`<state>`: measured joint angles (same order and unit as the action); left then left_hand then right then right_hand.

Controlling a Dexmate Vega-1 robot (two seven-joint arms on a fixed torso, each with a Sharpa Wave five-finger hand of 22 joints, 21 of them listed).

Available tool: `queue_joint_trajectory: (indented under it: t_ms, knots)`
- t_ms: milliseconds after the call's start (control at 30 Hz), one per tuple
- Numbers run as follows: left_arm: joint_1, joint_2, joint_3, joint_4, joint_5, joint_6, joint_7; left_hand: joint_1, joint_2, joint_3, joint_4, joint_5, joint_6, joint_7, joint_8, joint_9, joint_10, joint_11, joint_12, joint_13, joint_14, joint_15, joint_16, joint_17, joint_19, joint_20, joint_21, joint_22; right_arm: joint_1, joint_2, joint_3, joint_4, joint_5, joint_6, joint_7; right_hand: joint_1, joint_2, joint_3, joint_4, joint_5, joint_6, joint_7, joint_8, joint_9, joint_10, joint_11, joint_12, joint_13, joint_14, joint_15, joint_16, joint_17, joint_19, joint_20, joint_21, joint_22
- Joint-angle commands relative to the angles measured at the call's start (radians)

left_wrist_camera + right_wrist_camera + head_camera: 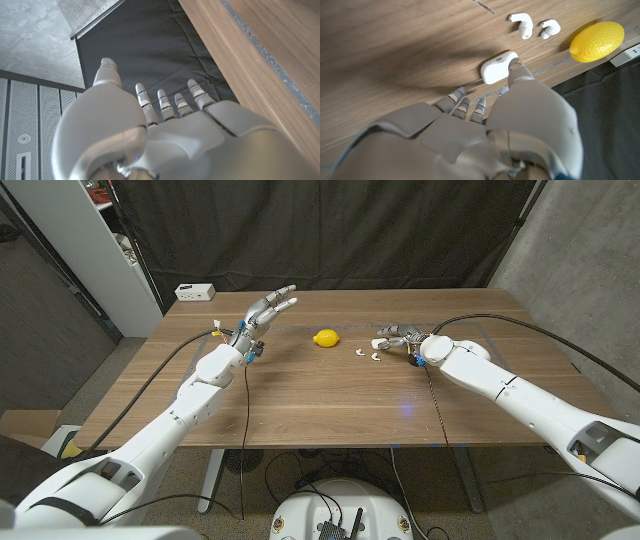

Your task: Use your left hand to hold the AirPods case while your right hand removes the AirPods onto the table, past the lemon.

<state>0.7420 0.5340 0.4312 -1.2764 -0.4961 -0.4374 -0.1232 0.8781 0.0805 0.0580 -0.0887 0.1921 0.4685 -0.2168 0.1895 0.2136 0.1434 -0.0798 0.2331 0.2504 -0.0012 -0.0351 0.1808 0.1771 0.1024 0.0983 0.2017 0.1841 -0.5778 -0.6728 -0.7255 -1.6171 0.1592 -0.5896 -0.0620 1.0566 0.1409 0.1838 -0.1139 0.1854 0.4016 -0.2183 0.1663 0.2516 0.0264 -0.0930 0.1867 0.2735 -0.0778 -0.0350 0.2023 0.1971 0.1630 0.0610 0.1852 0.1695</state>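
The yellow lemon (326,338) (596,41) lies at the table's far middle. To its right two white AirPods (362,352) (521,24) lie loose side by side on the wood. The white AirPods case (381,342) (495,69) lies on the table just beyond them. My right hand (405,340) (485,135) is low to the right of the case, thumb tip touching its edge, the other fingers stopping short of it. My left hand (265,312) (165,135) is raised over the far left of the table, fingers spread, holding nothing, well left of the lemon.
A white box (196,291) stands at the table's far left edge. A black curtain (400,230) hangs behind the table, with a white shelf unit (100,240) at the left. Bare wood (330,405) stretches across the near half of the table.
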Motion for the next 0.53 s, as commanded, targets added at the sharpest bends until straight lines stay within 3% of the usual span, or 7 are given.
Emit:
queue_joint_trajectory:
  t_ms: [33,233,433,533]
  knots:
    - [-0.001,0.009,-0.004,-0.007,-0.003,0.011,0.000,0.001,0.007,0.000,-0.008,0.000,0.010,0.003,0.006,-0.002,0.016,-0.002,0.007,0.001,0.008,-0.019,0.006,0.000,0.011,0.002,0.005,0.001,-0.048,-0.024,0.067,-0.078,-0.005,0.084,-0.075,-0.023,-0.005,-0.013,0.004,0.000,-0.054,0.002,-0.002,-0.012,-0.023,-0.004,0.001,-0.004,-0.013,-0.052,-0.004,-0.001,0.009,0.000,0.006,0.001]
    - [-0.001,0.010,-0.004,-0.009,-0.006,0.018,-0.002,0.000,0.008,0.001,-0.009,0.000,0.009,0.002,0.006,-0.004,0.015,-0.004,0.007,0.000,0.009,-0.018,0.006,0.000,0.010,0.003,0.005,0.001,-0.086,-0.031,0.119,-0.110,0.009,0.160,-0.113,-0.058,-0.005,-0.023,0.014,-0.001,-0.179,0.000,-0.003,-0.036,0.005,0.012,0.020,-0.014,0.015,-0.062,0.007,-0.006,0.015,-0.002,0.006,0.000]
    - [-0.001,0.009,-0.002,-0.009,-0.009,0.024,-0.004,-0.001,0.010,0.001,-0.011,-0.001,0.014,0.003,0.008,-0.006,0.019,-0.002,0.009,-0.002,0.010,-0.020,0.006,-0.001,0.012,0.002,0.005,0.001,-0.123,-0.032,0.166,-0.133,0.027,0.227,-0.146,-0.067,-0.006,-0.022,0.004,-0.002,-0.289,-0.002,0.005,-0.053,0.056,0.021,0.034,-0.025,0.062,-0.091,0.011,-0.015,0.040,-0.068,0.008,-0.003]
    - [-0.006,0.007,0.001,-0.003,-0.007,0.021,-0.008,-0.002,0.009,0.000,-0.011,-0.001,0.018,0.002,0.009,-0.006,0.019,0.002,0.009,-0.002,0.011,-0.019,0.006,-0.001,0.012,0.004,0.005,0.001,-0.141,-0.030,0.187,-0.138,0.038,0.260,-0.160,-0.071,-0.002,-0.022,0.006,-0.003,-0.303,-0.001,0.006,-0.055,0.060,0.023,0.034,-0.027,0.070,-0.096,0.012,-0.015,0.043,-0.080,0.007,-0.003]
